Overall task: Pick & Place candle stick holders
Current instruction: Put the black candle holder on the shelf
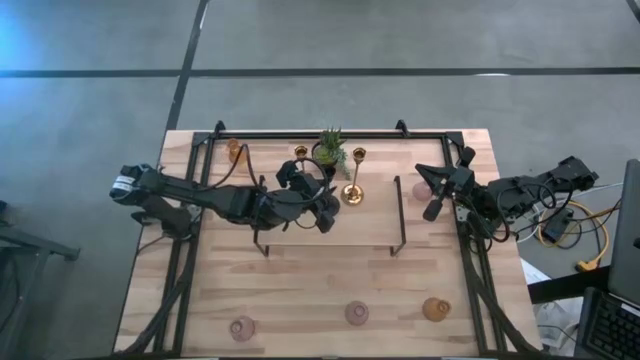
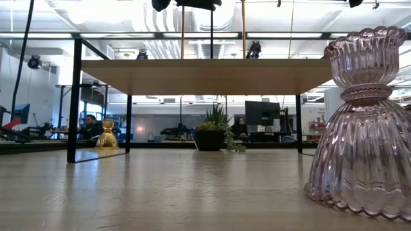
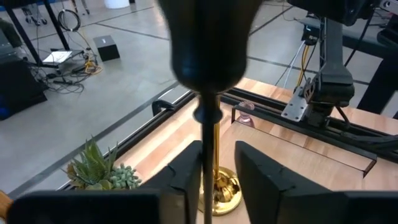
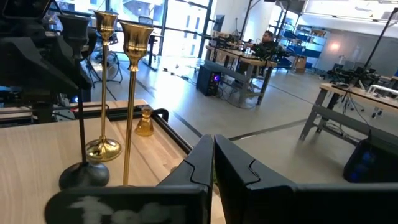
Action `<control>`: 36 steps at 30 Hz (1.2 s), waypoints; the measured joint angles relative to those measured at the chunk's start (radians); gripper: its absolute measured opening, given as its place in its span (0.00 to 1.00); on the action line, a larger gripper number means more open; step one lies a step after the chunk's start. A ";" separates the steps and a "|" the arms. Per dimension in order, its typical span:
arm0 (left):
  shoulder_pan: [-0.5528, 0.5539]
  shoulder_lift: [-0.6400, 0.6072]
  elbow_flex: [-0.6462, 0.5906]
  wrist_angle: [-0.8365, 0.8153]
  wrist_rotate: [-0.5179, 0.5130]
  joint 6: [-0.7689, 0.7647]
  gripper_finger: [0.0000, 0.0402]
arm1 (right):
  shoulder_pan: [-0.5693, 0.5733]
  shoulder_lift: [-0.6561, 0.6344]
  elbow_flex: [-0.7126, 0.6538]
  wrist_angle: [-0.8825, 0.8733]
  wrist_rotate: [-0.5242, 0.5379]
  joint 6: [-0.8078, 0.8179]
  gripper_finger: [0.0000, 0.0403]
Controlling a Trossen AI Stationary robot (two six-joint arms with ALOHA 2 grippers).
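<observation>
A slim black candle stick holder [image 3: 208,50] stands upright on its round base [image 4: 84,175] on the raised wooden shelf [image 1: 330,232]. My left gripper [image 3: 219,152] is open, level, with a finger on each side of the holder's stem. Two tall gold holders [image 4: 104,81] [image 4: 132,93] stand next to it on the shelf. Squat pink holders [image 1: 357,313] [image 1: 242,327] and an amber one [image 1: 435,308] sit on the table near its front edge. My right gripper [image 4: 213,163] is shut and held up at the shelf's right end, touching nothing. My left gripper's fingers stand level on either side of the black holder's stem [image 3: 208,140], below its knob. A gap shows between the stem and one finger [image 3: 261,180]. The other finger [image 3: 189,177] lies right beside the stem, and I cannot tell whether it touches. The holder stands on the shelf.
A small potted plant [image 1: 330,150] and an amber glass holder [image 1: 234,150] sit at the table's far edge behind the shelf. A pink glass holder [image 1: 420,190] stands by the shelf's right leg. The black shelf frame [image 1: 400,215] and rails border the table. People sit in the room beyond.
</observation>
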 joint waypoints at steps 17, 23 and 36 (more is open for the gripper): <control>-0.012 -0.053 0.006 -0.058 0.074 0.009 0.38 | 0.000 0.000 0.000 0.000 0.000 0.016 0.02; -0.027 -0.062 0.008 -0.078 0.113 0.014 0.38 | 0.000 0.001 0.000 0.000 0.000 0.021 0.02; -0.072 -0.090 0.008 -0.349 0.122 -0.084 0.38 | 0.000 0.001 0.000 -0.001 -0.001 0.041 0.02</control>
